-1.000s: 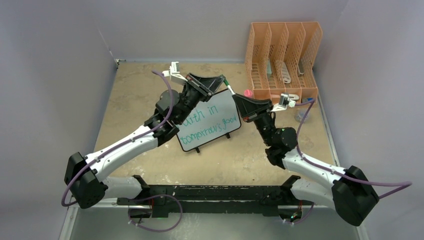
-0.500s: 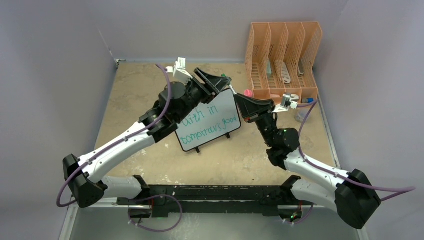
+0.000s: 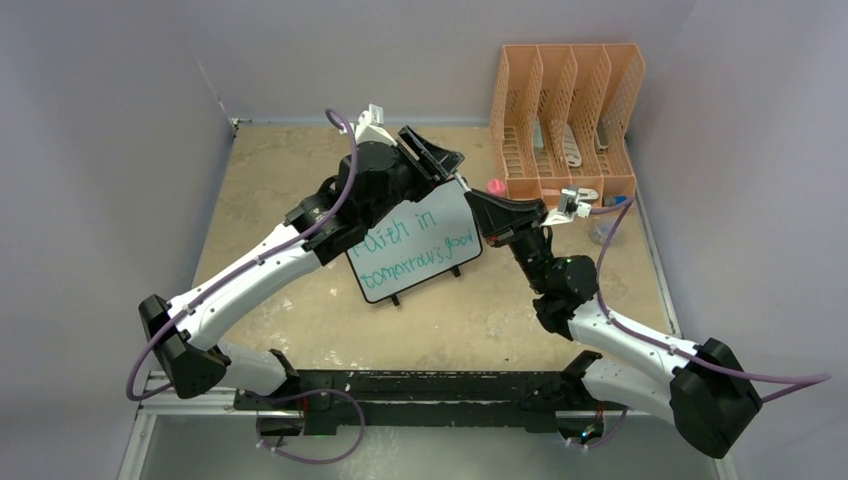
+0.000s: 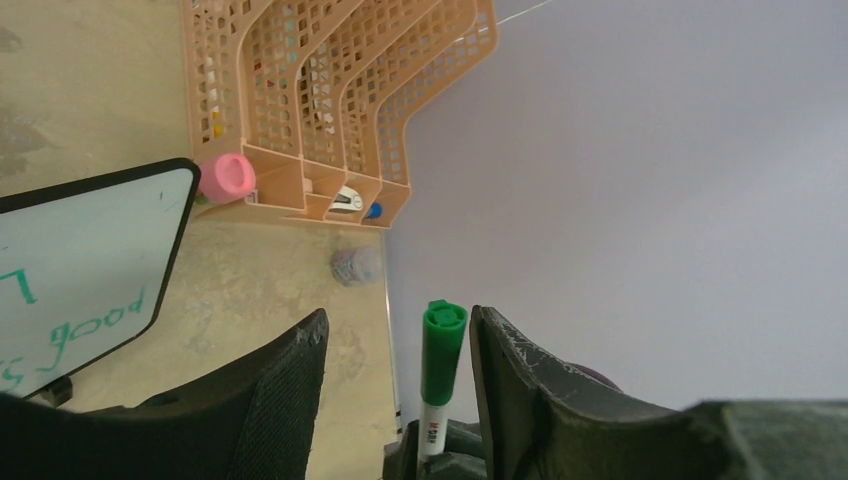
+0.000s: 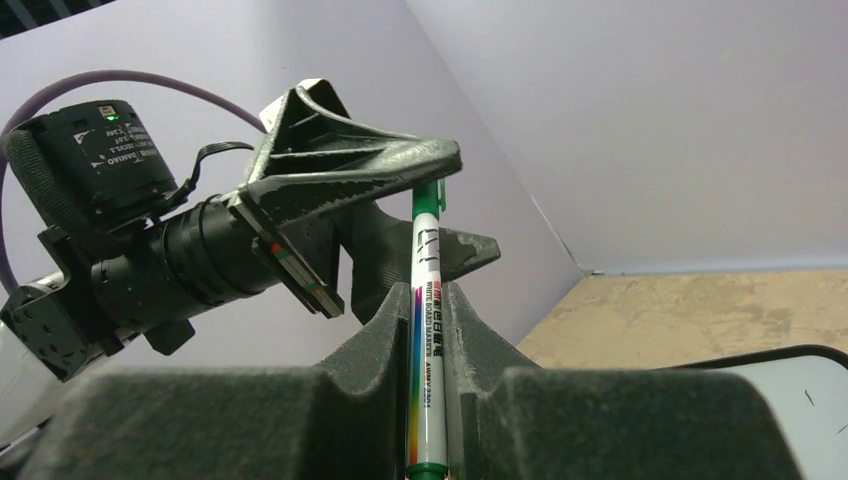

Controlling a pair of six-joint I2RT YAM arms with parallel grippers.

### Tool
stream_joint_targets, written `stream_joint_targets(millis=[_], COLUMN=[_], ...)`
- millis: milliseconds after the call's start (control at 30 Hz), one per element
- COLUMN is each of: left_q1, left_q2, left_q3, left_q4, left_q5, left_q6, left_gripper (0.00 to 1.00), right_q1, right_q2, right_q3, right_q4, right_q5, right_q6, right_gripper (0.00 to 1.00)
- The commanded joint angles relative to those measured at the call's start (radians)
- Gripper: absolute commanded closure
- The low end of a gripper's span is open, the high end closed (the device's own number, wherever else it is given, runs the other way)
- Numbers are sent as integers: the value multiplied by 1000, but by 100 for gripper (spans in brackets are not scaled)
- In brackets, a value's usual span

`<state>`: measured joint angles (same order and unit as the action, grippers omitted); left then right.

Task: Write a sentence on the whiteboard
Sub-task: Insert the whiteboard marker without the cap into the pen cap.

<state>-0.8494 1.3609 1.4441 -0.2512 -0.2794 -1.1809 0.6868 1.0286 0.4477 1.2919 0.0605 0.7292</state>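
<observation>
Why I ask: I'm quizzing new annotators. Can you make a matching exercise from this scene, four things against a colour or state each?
Things:
1. left pincer
2. right pincer
3. organizer
4. sentence

Colour or state:
A. orange
B. shut on the marker
C. green
D. open

Pairs: 1-D, 2-B, 3-A, 4-C

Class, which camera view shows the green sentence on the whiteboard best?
The top external view: both lines of the sentence show on the whiteboard. The left wrist view catches only a few letters at the board's edge; the right wrist view shows only a board corner.
</observation>
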Motion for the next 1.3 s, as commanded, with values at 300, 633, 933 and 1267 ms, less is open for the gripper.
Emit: stream_joint_targets(millis=[300,633,933,1267], left_q1=[9,8,-70,-149], left_q2=[21,16,-3,-42], left_q3=[84,22,-65,-218], left_q4=[-10,-6,44,278], left_q5=[-33,57,86,127], left_q6=[41,-51,-118,-88], left_gripper=[77,100,100,100], right_q1=[2,3,3,1], right_q2=[-2,24,84,110], right_q3=[19,41,97,128], right_q4=[44,60,90,87], right_q5=[-22,8,23,70], right_q6=[-31,-31,-37,63], right_gripper=[100,100,100,100])
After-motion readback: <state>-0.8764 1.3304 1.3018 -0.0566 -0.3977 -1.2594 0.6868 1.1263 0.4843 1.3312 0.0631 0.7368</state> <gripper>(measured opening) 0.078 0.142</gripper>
